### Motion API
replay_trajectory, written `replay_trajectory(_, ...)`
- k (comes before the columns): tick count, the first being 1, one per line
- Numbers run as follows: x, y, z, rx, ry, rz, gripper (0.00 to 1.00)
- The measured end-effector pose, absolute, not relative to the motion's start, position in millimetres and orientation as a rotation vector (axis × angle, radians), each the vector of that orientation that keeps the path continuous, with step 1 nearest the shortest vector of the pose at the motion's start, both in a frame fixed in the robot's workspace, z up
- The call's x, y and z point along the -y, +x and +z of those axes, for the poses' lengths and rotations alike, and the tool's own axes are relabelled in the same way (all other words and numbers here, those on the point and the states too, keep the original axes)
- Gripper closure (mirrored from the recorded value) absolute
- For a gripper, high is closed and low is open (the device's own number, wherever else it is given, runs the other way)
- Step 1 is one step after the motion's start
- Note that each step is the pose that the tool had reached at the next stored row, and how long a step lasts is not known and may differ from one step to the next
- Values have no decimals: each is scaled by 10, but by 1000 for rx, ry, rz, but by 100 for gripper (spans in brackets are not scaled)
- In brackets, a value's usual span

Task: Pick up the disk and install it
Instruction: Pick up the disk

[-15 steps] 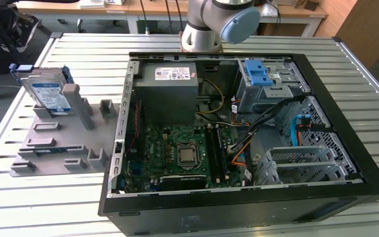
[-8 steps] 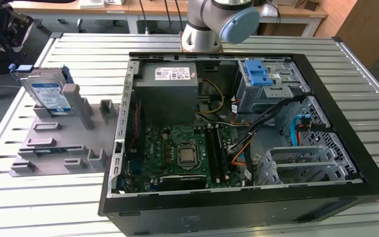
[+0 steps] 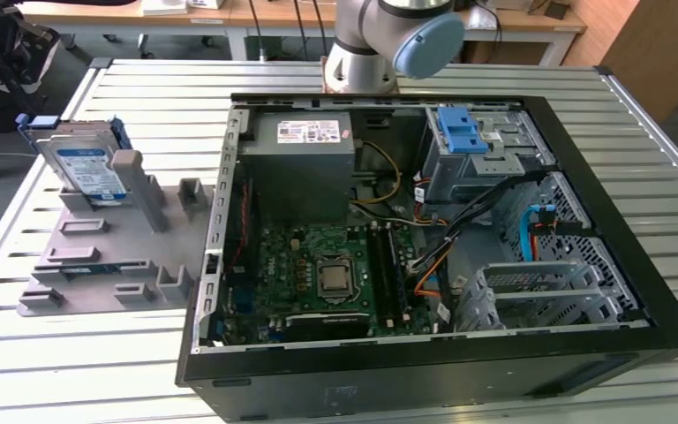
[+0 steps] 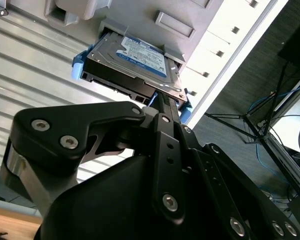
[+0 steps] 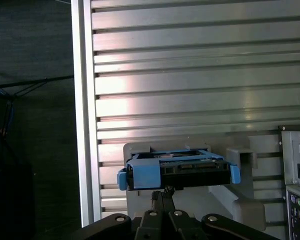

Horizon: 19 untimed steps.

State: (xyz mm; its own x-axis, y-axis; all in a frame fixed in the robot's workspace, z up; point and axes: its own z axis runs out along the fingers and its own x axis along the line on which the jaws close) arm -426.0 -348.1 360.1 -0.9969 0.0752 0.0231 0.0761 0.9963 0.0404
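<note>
The disk [image 3: 85, 166] stood on edge in a slot of a grey holder [image 3: 92, 265] on the slatted counter [image 3: 80, 375]. In the exterior view it was at about 10 o'clock from the open computer case [image 3: 598, 221], with its label facing outward. Inside the case, a drive cage [image 3: 493, 159] with a blue latch [image 3: 463, 132] sat at about 1 o'clock.

In the first wrist view the hand [image 5: 163, 192] pointed at the disk's blue-framed edge. Its 2 fingers were pressed together with nothing between them. I could not tell whether the tips touched the disk.

The disk looked stiff and dense for its size. Its smooth metal faces would likely slip under a light pinch, and a knock or drop could damage it. The plastic frame would probably flex. The safest hold seemed to be across the 2 flat faces near the exposed upper edge, squeezing metal rather than the blue rails.
</note>
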Motion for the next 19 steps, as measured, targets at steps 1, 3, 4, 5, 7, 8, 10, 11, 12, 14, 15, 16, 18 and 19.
replay_trajectory(1,3481,-4260,3601,3117,-118,-65,89)
replay_trajectory(3,3481,-4260,3601,3117,-117,-65,89)
replay_trajectory(4,3481,-4260,3601,3117,-115,-64,89)
replay_trajectory(5,3481,-4260,3601,3117,-114,-64,89)
replay_trajectory(7,3481,-4261,3601,3117,-108,-64,89)
replay_trajectory(8,3481,-4261,3601,3117,-103,-64,89)
replay_trajectory(10,3481,-4262,3601,3118,-92,-64,89)
replay_trajectory(11,3482,-4261,3601,3118,-87,-64,89)
replay_trajectory(12,3481,-4261,3600,3118,-83,-64,89)
replay_trajectory(14,3481,-4261,3601,3118,-73,-64,89)
replay_trajectory(15,3481,-4261,3600,3118,-68,-64,89)
replay_trajectory(16,3481,-4261,3601,3118,-62,-64,89)
replay_trajectory(18,3481,-4261,3600,3118,-50,-64,89)
replay_trajectory(19,3481,-4261,3600,3118,-45,-64,89)
